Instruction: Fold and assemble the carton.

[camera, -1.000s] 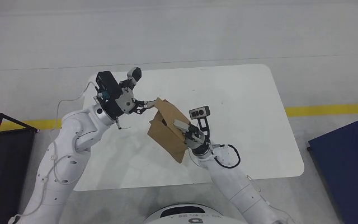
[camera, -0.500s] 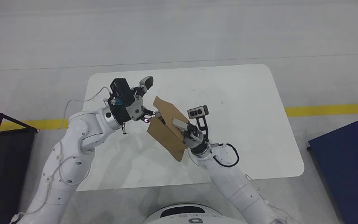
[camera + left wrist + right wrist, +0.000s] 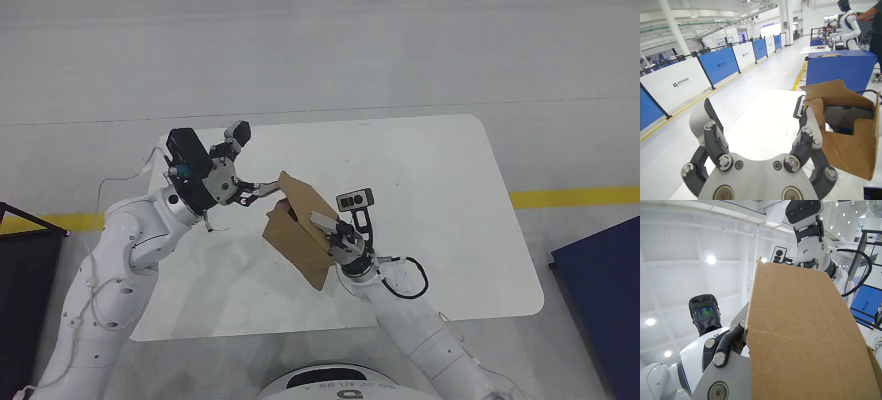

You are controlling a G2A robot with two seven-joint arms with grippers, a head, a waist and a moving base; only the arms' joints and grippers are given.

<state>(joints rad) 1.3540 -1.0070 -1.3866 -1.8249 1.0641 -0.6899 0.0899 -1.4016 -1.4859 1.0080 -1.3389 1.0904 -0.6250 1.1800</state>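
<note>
Carton (image 3: 298, 240), plain brown and partly opened, hangs above the table (image 3: 440, 190), clamped in the right gripper (image 3: 329, 227). Left gripper (image 3: 756, 106) is spread wide, one fingertip just beside a flap. Barrier panels (image 3: 677, 83) behind carry printed logos.

The left gripper (image 3: 758, 118) is spread wide above the white surface (image 3: 770, 100). One fingertip (image 3: 807, 118) sits just beside a flap edge of the brown carton (image 3: 848, 147), whose open side faces the camera.

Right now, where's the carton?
Top view: the carton is held by the right tool over the white table, left of centre, with the open left tool close on its left.
</note>
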